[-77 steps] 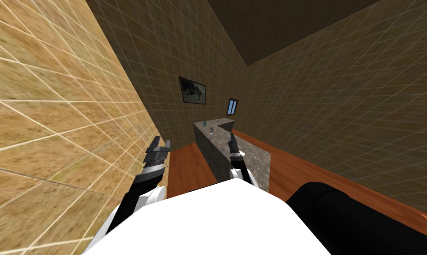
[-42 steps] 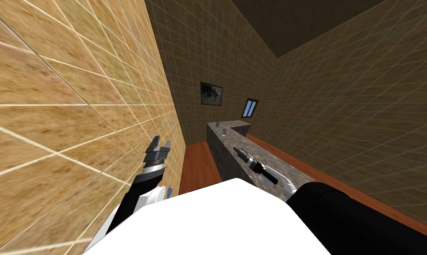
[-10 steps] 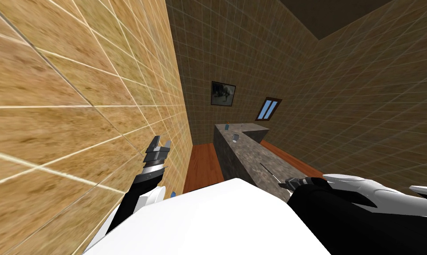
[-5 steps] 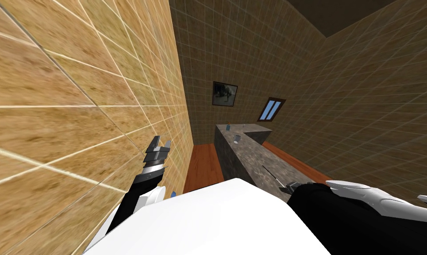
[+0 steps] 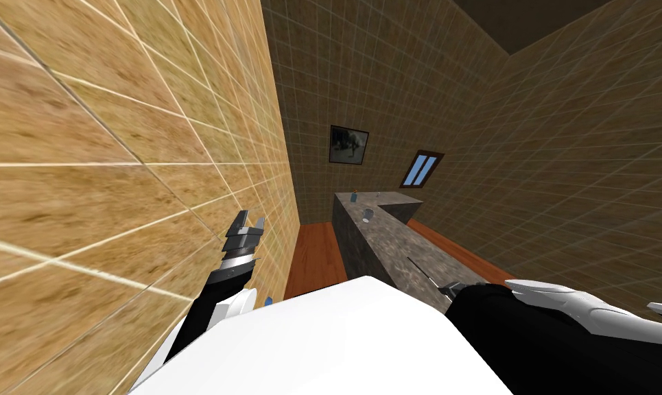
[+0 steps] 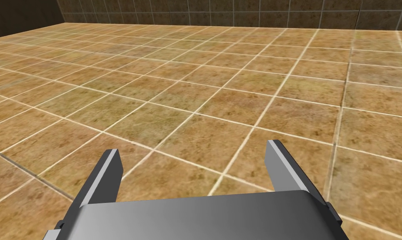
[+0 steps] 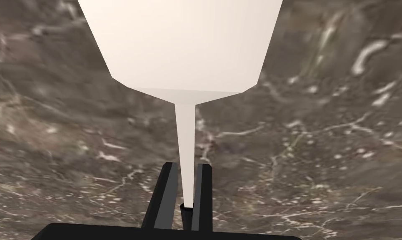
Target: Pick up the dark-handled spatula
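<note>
Counter [image 7: 320, 146] of veined grey-brown stone, spatula [image 7: 183, 41] smooth, matt, off-white; floor [image 5: 315, 254] of reddish wood

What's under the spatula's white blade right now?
Marbled grey-brown countertop shows all around the spatula blade; the patch directly beneath it is covered. The right claw grips its thin neck.

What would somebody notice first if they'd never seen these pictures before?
Probably the big white blade of the spatula, looming right in front of the right gripper, whose fingers are shut on its thin neck, with the marbled grey-brown counter behind. Next, the huge tan tiled wall on the robot's left, with the left gripper open close beside it.
</note>
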Robot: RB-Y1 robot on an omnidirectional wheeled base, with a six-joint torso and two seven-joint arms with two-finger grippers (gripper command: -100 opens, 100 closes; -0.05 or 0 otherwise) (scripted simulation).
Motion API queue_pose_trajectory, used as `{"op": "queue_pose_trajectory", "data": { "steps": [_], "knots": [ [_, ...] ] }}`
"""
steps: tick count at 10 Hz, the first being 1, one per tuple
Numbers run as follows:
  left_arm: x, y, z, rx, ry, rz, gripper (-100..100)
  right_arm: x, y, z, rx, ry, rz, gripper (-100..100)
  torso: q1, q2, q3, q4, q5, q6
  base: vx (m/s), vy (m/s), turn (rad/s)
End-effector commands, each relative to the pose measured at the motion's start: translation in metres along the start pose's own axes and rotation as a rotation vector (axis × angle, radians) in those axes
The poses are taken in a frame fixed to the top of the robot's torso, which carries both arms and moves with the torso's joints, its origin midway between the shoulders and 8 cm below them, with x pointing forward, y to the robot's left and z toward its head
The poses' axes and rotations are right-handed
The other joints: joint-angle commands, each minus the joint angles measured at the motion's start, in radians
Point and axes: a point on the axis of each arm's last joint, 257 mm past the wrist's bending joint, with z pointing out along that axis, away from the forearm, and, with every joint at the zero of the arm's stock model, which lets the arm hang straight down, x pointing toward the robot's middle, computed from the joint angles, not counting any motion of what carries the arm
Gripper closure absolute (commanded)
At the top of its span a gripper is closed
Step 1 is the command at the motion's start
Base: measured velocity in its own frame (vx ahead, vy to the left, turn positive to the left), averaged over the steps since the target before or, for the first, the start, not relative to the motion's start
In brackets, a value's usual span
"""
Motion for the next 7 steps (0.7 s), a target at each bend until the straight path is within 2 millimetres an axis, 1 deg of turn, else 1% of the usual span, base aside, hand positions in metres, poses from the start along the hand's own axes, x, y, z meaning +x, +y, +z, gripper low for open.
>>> {"op": "queue_pose_trajectory", "data": {
  "steps": [1,2,3,5,6,7],
  "knots": [
    [0.0,0.0,0.0,0.0,0.0,0.0,0,0.0,0.0,0.0,0.0,0.0,0.0,100,0.0,0.0,0.0,0.0,0.0,0.0,0.0,0.0,0.0],
    [0.0,0.0,0.0,0.0,0.0,0.0,0,0.0,0.0,0.0,0.0,0.0,0.0,0,0.0,0.0,0.0,0.0,0.0,0.0,0.0,0.0,0.0],
    [0.0,0.0,0.0,0.0,0.0,0.0,0,-0.013,-0.003,-0.007,-0.004,0.0,-0.011,100,0.0,0.0,0.0,0.0,0.0,0.0,-0.022,0.018,-0.101],
    [0.0,0.0,0.0,0.0,0.0,0.0,0,-0.023,-0.005,-0.013,-0.007,0.0,-0.021,100,0.003,0.003,0.001,0.0,0.001,0.001,-0.034,0.03,-0.089],
    [0.0,0.0,0.0,0.0,0.0,0.0,0,-0.019,-0.005,-0.011,-0.005,0.001,-0.018,100,0.003,0.003,0.002,0.001,0.001,0.001,-0.013,0.011,-0.012],
    [0.0,0.0,0.0,0.0,0.0,0.0,0,-0.02,-0.005,-0.011,-0.006,0.0,-0.018,0,0.002,0.002,0.001,0.0,0.0,0.0,0.0,0.0,0.0]
  ]
}}
